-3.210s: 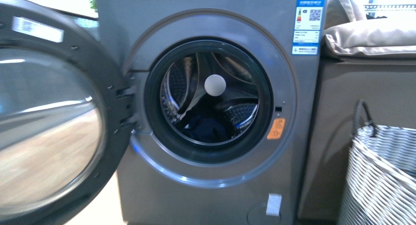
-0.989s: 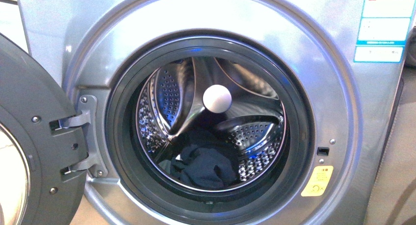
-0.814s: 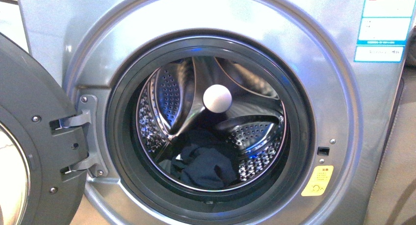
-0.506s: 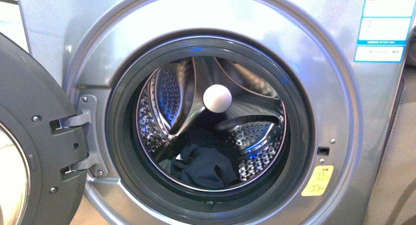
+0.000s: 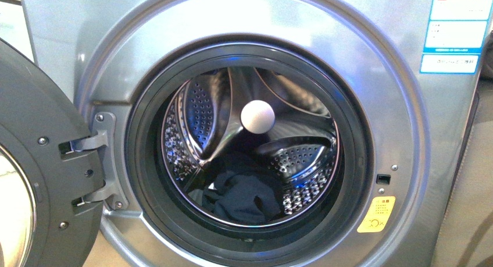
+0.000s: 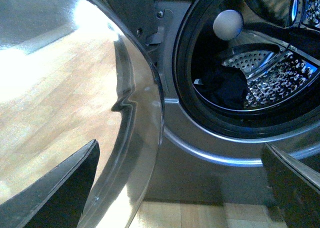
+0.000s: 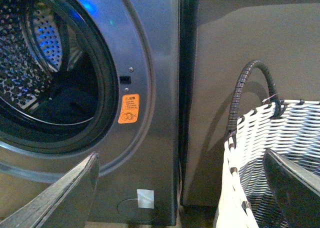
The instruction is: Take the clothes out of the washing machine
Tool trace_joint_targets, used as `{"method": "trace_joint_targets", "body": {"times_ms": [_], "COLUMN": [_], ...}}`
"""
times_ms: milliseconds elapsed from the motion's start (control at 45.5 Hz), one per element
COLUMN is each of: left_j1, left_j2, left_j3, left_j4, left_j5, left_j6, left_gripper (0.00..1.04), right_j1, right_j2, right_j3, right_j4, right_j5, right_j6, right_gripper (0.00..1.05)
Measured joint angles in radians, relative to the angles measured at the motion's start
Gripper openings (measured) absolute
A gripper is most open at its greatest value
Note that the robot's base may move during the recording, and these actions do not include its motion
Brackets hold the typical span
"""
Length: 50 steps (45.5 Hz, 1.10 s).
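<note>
The grey washing machine [image 5: 407, 133] fills the front view with its round door [image 5: 35, 162] swung open to the left. The dark navy clothes [image 5: 244, 192] lie crumpled at the bottom of the perforated drum [image 5: 302, 162], below a white hub [image 5: 257, 116]. Neither gripper shows in the front view. My left gripper [image 6: 182, 185] is open and empty, low in front of the machine beside the door glass [image 6: 100, 113]; the clothes [image 6: 225, 88] show inside. My right gripper [image 7: 182, 188] is open and empty, between the machine [image 7: 150, 113] and the basket [image 7: 270, 153].
A woven white-grey basket with a dark handle [image 7: 250, 83] stands right of the machine, against a brown cabinet side [image 7: 225, 38]. An orange-yellow sticker [image 5: 376, 213] and blue labels [image 5: 456, 28] are on the machine front. Wooden floor [image 6: 185, 215] lies below.
Since 3.2 s ago the front view has closed in on the drum opening; the basket has left that view. Over the last second nothing visibly moves.
</note>
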<state>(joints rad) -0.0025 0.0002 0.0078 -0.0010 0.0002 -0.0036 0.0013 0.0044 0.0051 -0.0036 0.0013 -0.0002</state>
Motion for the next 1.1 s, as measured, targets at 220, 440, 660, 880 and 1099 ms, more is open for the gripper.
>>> {"method": "trace_joint_targets", "body": {"times_ms": [220, 440, 660, 880, 1099], "left_j1": [0.000, 0.000, 0.000, 0.000, 0.000], "left_j2": [0.000, 0.000, 0.000, 0.000, 0.000], "left_j3": [0.000, 0.000, 0.000, 0.000, 0.000], "left_j4": [0.000, 0.000, 0.000, 0.000, 0.000], "left_j5": [0.000, 0.000, 0.000, 0.000, 0.000], "left_j6": [0.000, 0.000, 0.000, 0.000, 0.000], "left_gripper": [0.98, 0.98, 0.98, 0.98, 0.98], "right_j1": [0.000, 0.000, 0.000, 0.000, 0.000], "right_j2": [0.000, 0.000, 0.000, 0.000, 0.000], "right_j3": [0.000, 0.000, 0.000, 0.000, 0.000], "right_j4": [0.000, 0.000, 0.000, 0.000, 0.000], "right_j5": [0.000, 0.000, 0.000, 0.000, 0.000], "right_j6": [0.000, 0.000, 0.000, 0.000, 0.000], "right_gripper": [0.97, 0.97, 0.97, 0.97, 0.97]}}
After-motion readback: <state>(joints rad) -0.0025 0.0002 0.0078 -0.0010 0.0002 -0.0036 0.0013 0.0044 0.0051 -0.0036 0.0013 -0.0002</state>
